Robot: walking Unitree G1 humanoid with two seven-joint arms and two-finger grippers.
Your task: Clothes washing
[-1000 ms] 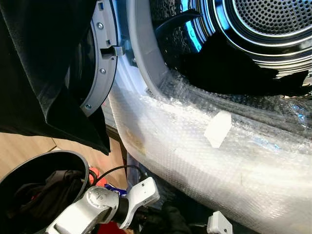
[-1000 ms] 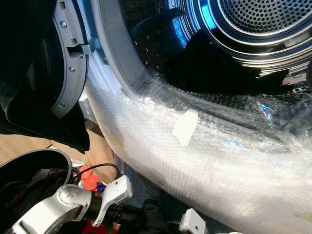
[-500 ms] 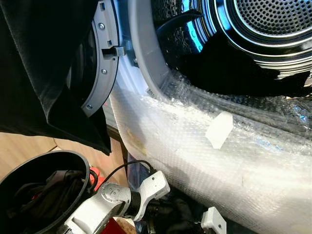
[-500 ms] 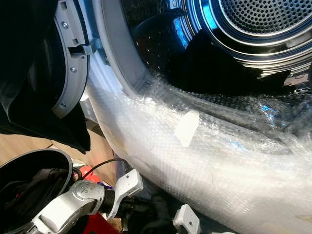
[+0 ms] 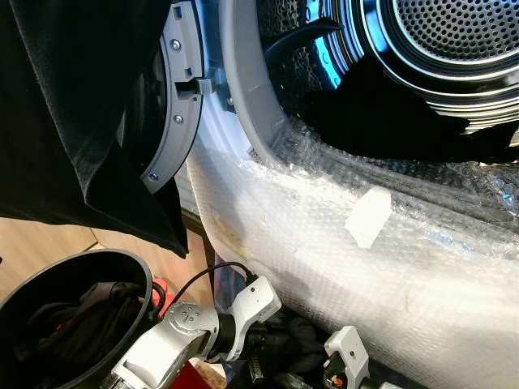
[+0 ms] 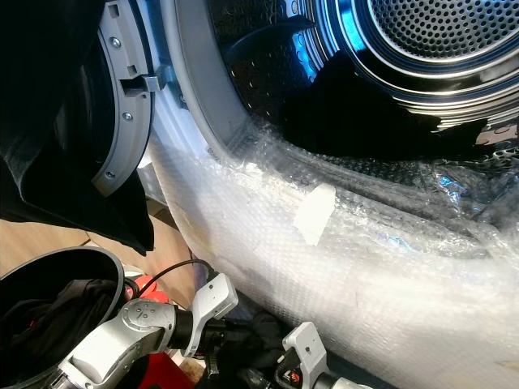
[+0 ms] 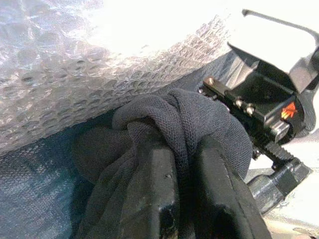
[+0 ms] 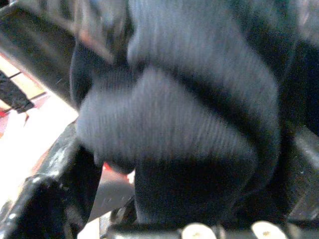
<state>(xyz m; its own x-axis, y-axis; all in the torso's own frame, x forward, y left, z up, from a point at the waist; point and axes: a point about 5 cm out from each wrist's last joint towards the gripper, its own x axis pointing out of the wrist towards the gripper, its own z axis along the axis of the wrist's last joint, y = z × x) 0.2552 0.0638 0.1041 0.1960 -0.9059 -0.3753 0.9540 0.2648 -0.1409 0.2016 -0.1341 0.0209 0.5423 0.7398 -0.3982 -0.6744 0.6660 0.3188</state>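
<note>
A dark grey knit garment (image 7: 199, 119) hangs low in front of the washer, just under its bubble-wrapped lip (image 5: 340, 267). My left gripper (image 7: 183, 154) is shut on a fold of it. My right gripper (image 8: 174, 174) faces it from the other side, with the same bundle (image 8: 174, 124) filling the gap between its fingers. In the eye views the garment (image 6: 259, 332) shows between the two wrists at the bottom edge. The steel drum (image 5: 454, 49) stands open above, with dark clothes (image 5: 389, 113) lying inside.
The open door (image 5: 174, 105) stands at the left with a black cloth (image 5: 65, 121) draped over it. A black basket (image 5: 138, 263) holding dark clothes (image 5: 73, 324) sits on the wooden floor at lower left. A red object (image 5: 158, 288) lies beside it.
Both arms have moved slightly to the right toward the washer's front, bringing the dark garment with them. The right wrist now shows more fully at the bottom.
</note>
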